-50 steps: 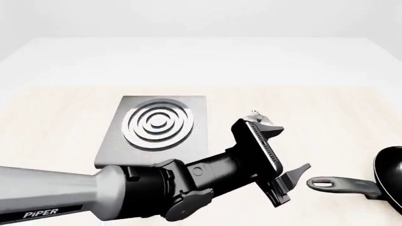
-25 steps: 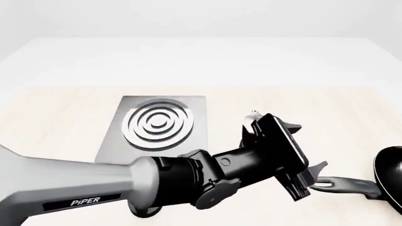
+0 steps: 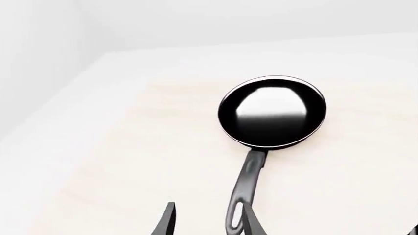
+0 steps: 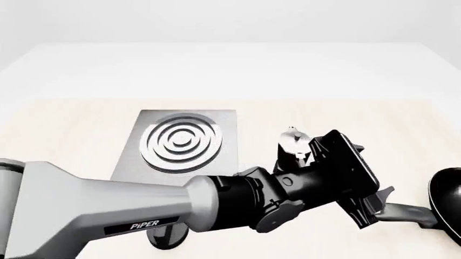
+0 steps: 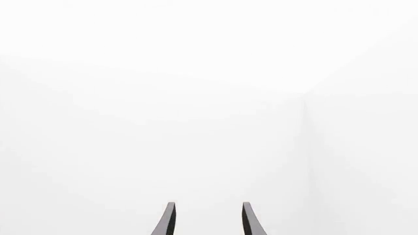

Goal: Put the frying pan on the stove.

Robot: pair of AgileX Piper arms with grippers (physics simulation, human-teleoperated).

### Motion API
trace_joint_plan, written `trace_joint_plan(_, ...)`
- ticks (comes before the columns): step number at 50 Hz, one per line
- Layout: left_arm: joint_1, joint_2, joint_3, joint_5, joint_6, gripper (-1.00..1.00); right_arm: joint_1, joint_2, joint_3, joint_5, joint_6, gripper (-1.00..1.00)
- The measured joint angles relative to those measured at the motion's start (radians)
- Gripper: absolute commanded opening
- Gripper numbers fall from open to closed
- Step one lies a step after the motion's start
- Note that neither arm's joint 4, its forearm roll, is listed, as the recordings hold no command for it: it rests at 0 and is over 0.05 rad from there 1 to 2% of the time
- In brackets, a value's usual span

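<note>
Our left end effector (image 4: 378,202) is sliding further right than a second ago, now overlapping the near tip of the frying pan (image 3: 271,111) handle. Our left arm is stretching low across the tabletop (image 4: 72,135), passing in front of the stove (image 4: 180,141). Its fingers (image 3: 251,220) are standing wide apart, one beside the handle's hole. Our right end effector (image 5: 205,220) is likewise gaping wide, facing blank white.

I see the stove (image 4: 176,148) at ten o'clock on the worktop (image 4: 65,135), the frying pan (image 4: 446,197) well apart at four o'clock.
</note>
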Motion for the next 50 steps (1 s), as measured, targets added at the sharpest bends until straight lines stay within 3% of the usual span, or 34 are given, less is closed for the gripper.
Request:
trace_joint_plan(31, -0.040, 0.134, -0.144, 0.090, -0.010, 1.00, 0.000, 0.000, -0.039, 0.034, 0.006, 1.00)
trace_joint_plan(50, -0.060, 0.211, -0.217, 0.147, -0.013, 1.00, 0.001, 0.000, 0.070, -0.078, 0.006, 1.00)
